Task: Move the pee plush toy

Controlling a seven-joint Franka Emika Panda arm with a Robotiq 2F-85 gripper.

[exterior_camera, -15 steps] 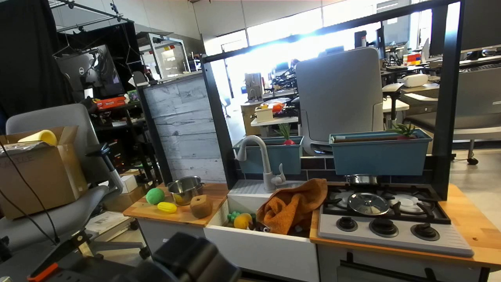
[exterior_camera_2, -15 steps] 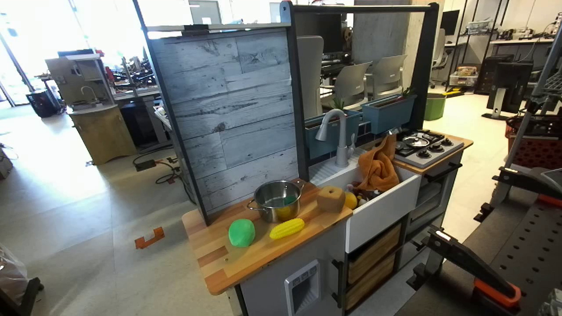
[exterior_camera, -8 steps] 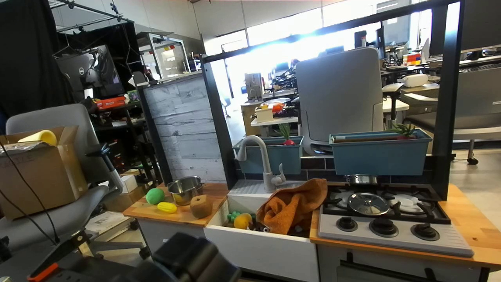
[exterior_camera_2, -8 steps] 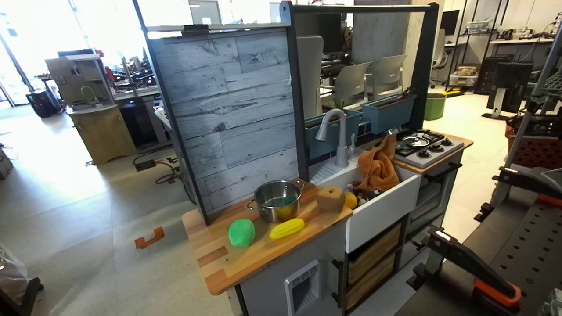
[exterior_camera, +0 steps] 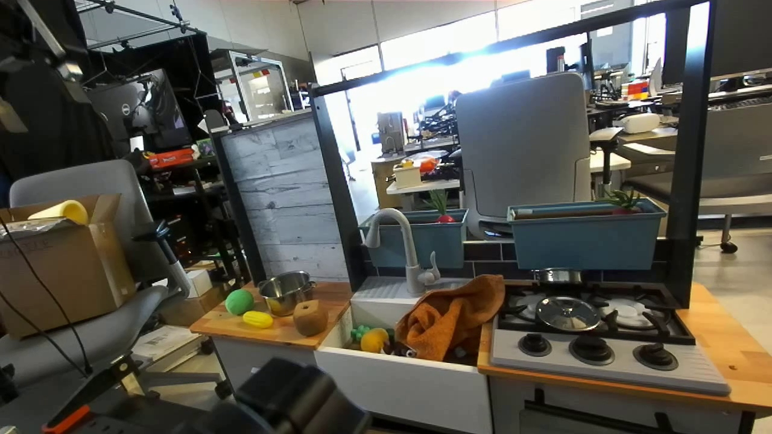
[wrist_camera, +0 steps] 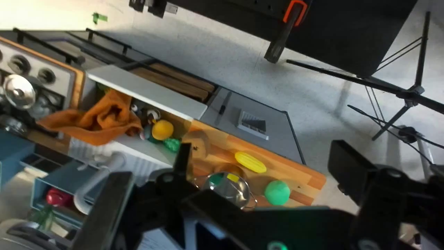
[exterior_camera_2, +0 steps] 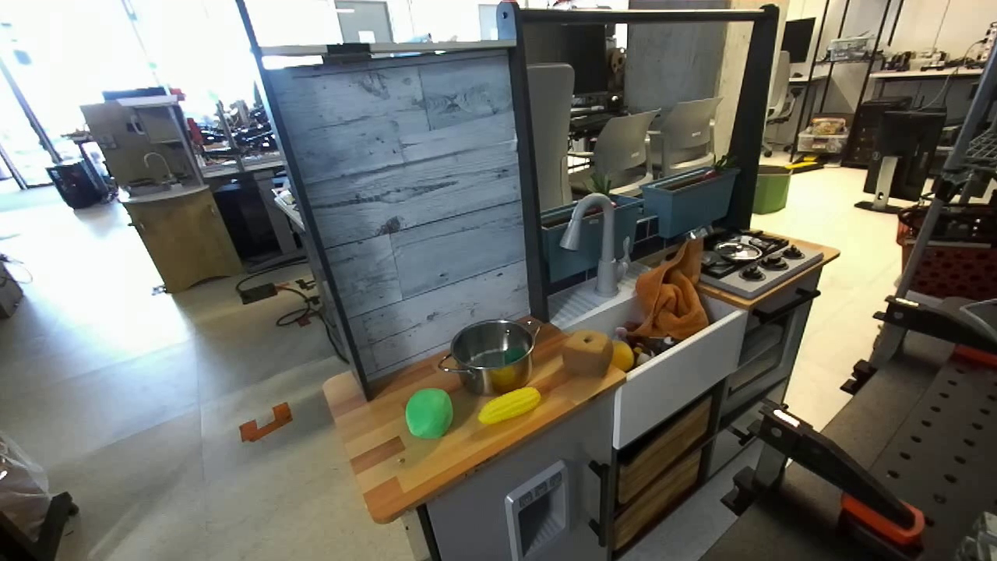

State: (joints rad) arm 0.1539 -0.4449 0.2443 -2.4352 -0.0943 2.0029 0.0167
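The pee plush toy is a bright green round lump [exterior_camera_2: 429, 414] on the left end of the wooden counter [exterior_camera_2: 436, 467]. It also shows in an exterior view [exterior_camera: 239, 302] and in the wrist view [wrist_camera: 277, 192]. The yellow corn [exterior_camera_2: 509, 406] lies beside it, and a steel pot [exterior_camera_2: 471, 380] stands behind. My gripper [wrist_camera: 262, 159] is open and empty. In the wrist view the toy shows between the fingers but well beyond them, apart from the gripper. A dark part of the arm [exterior_camera: 45, 36] shows at the upper left of an exterior view; its fingertips are hard to make out there.
A brown rounded item [exterior_camera_2: 588, 353] sits near the sink [exterior_camera_2: 678, 378]. An orange towel [exterior_camera_2: 670, 292] hangs in the sink under the faucet [exterior_camera_2: 604, 241]. A grey wood-look panel [exterior_camera_2: 420, 195] rises behind the counter. The stove [exterior_camera: 603, 355] is at the far end.
A dark part of the arm has come into the upper left corner of an exterior view. The green toy, corn, pot and other things have not moved.
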